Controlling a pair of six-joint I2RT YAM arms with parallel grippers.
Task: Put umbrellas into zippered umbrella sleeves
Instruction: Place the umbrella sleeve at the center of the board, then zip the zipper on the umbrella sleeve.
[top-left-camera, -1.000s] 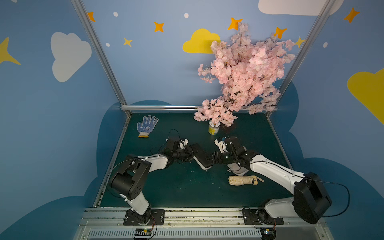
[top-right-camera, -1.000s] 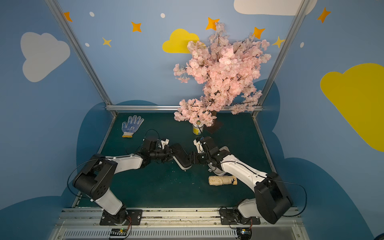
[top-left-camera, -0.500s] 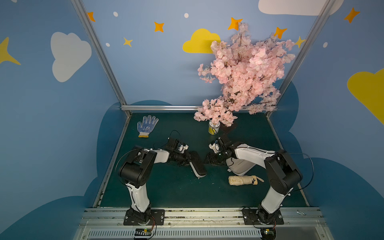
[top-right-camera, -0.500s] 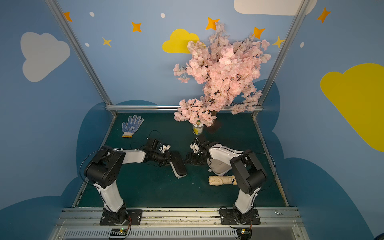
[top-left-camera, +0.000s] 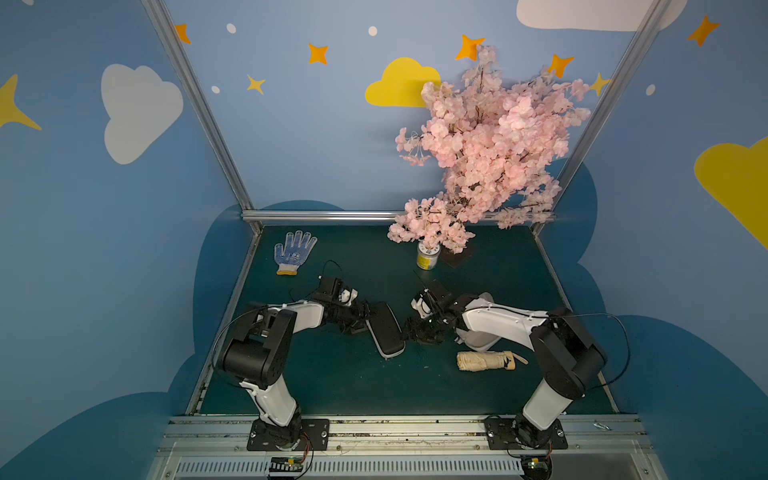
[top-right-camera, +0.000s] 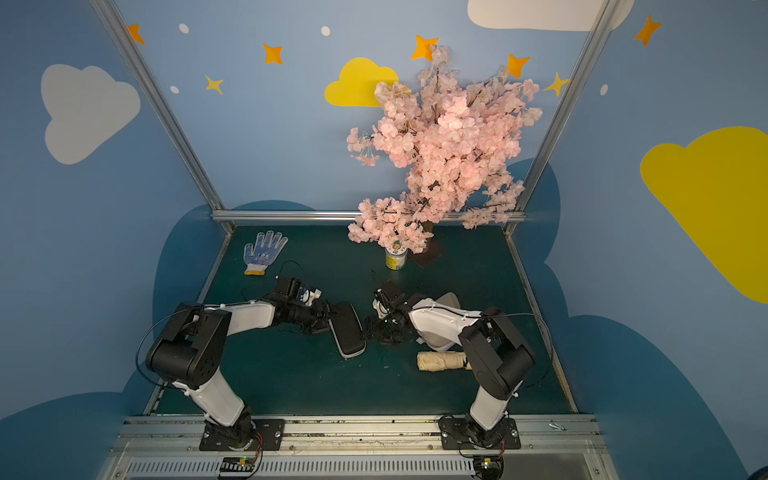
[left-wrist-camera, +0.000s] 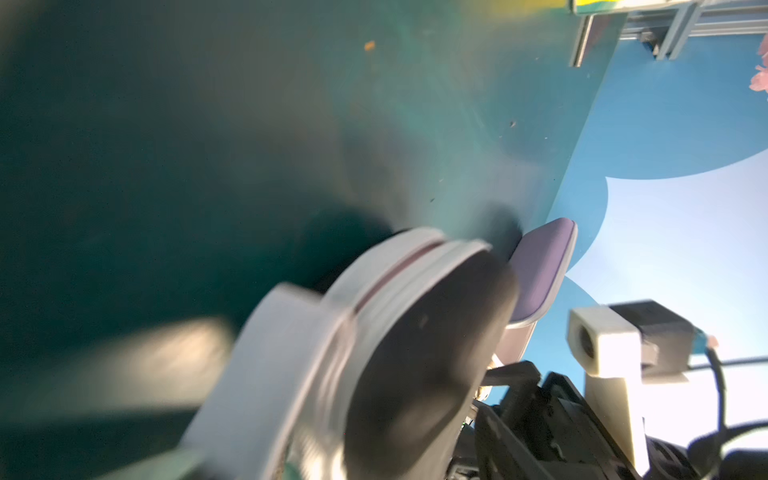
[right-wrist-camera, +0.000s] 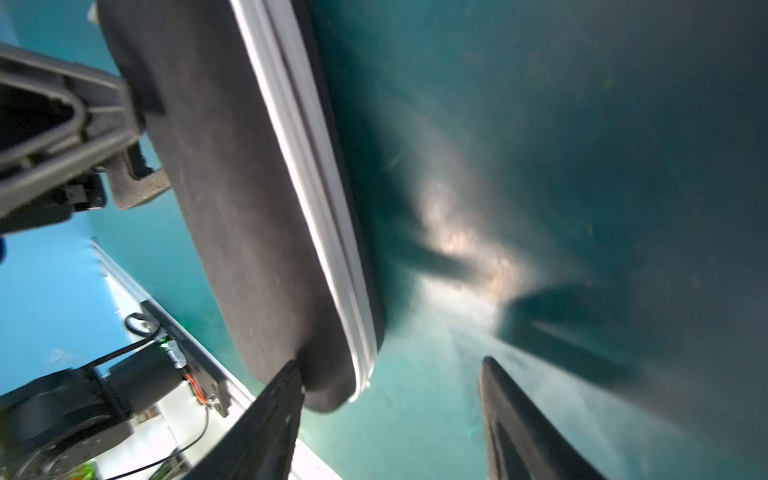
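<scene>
Blue walls (top-left-camera: 311, 145) with painted clouds (top-left-camera: 141, 108) and stars (top-left-camera: 318, 53), aluminium frame posts (top-left-camera: 199, 108), dark green tabletop (top-left-camera: 353, 390), pink blossom tree (top-left-camera: 490, 149).

Lavender sleeve (top-left-camera: 478, 341) was mostly hidden behind the right arm (top-left-camera: 498, 322), black sleeve (right-wrist-camera: 257, 199) ran off the frame edge, left wrist view was smeared

A: Top pair, where from?
B: High above the front rail (top-left-camera: 374, 424), looking down and in toward the back wall (top-left-camera: 311, 145). Both top views take in the whole green table (top-left-camera: 332, 386), framed almost alike.
A: Left wrist?
B: Very near, blurred, rolled sideways. It looks along the black case (left-wrist-camera: 424, 365) to the lavender case (left-wrist-camera: 540, 266) and a blue wall (left-wrist-camera: 665, 124).
A: Right wrist?
B: Low and near, facing the same black case (right-wrist-camera: 249, 208) from its other side, with the left arm (right-wrist-camera: 62, 415) behind. All four views share that case.
</scene>
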